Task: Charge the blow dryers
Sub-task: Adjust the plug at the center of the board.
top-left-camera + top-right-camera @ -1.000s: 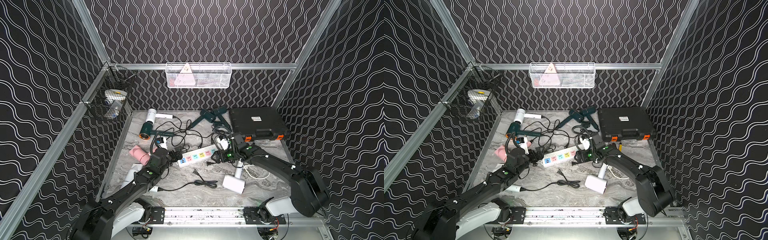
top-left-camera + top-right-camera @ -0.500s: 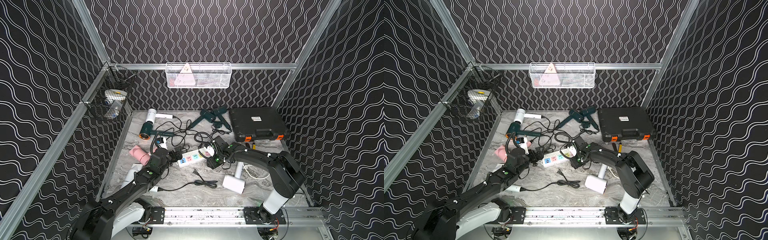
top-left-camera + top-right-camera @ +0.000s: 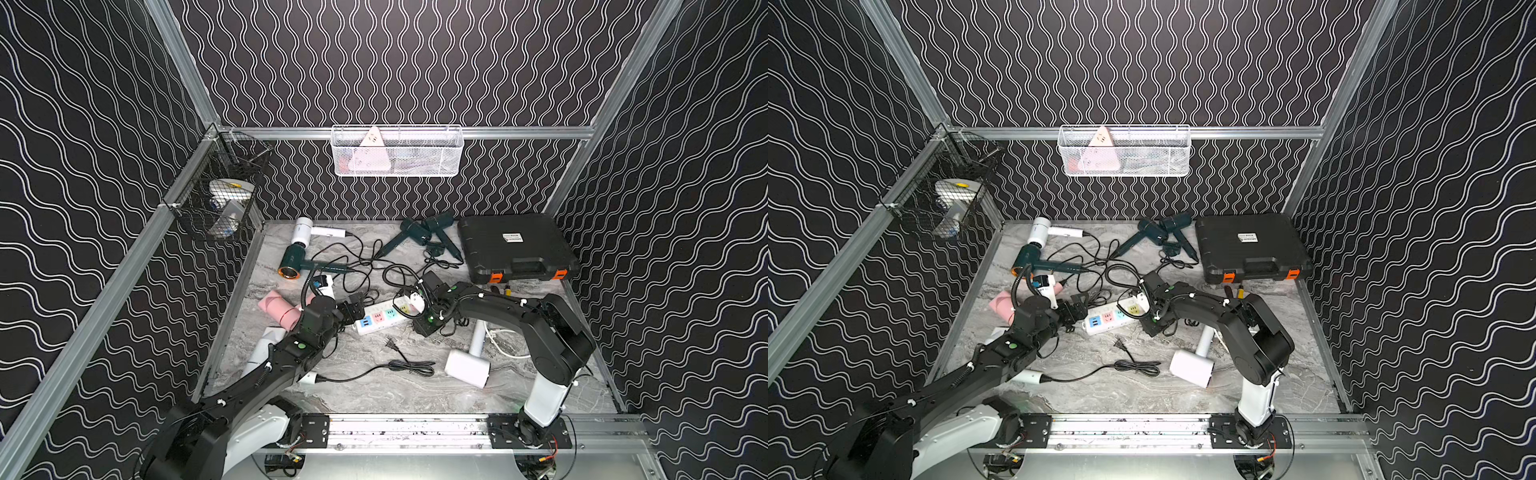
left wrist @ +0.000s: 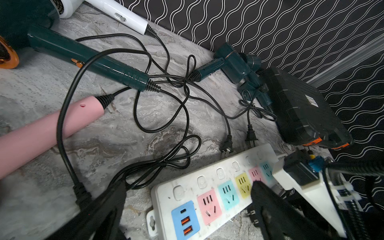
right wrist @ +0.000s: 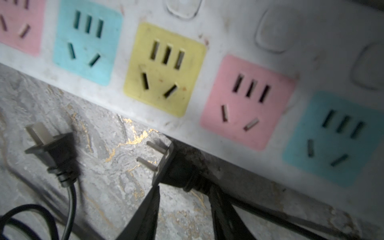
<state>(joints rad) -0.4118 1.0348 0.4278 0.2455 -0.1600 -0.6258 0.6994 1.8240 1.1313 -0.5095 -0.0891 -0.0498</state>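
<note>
The grey table (image 3: 374, 399) is messy. The blow dryers (image 3: 467, 365) lie all over it: white ones near me and at the back, a pink one (image 3: 276, 309) on the left, dark green ones (image 3: 415, 232) by the back wall. Their cords are tangled.

The white power strip (image 3: 382, 318) lies in the middle, and every socket I can see is empty. My left claw (image 4: 187, 189) is wide open and holds nothing. Its fingers stand on either side of the strip's blue end. I should squeeze there so the strip cannot slide.

My right claw (image 5: 182, 185) is part open around a black plug (image 5: 176, 164) just beside the strip, near a pink socket (image 5: 247, 101). I cannot tell which dryer it belongs to. Its two pins (image 5: 149, 153) point along the table, not down. So I should grip it, lift a little and turn the wrist until the pins face the straight slots. Then I push slow and straight.
</note>
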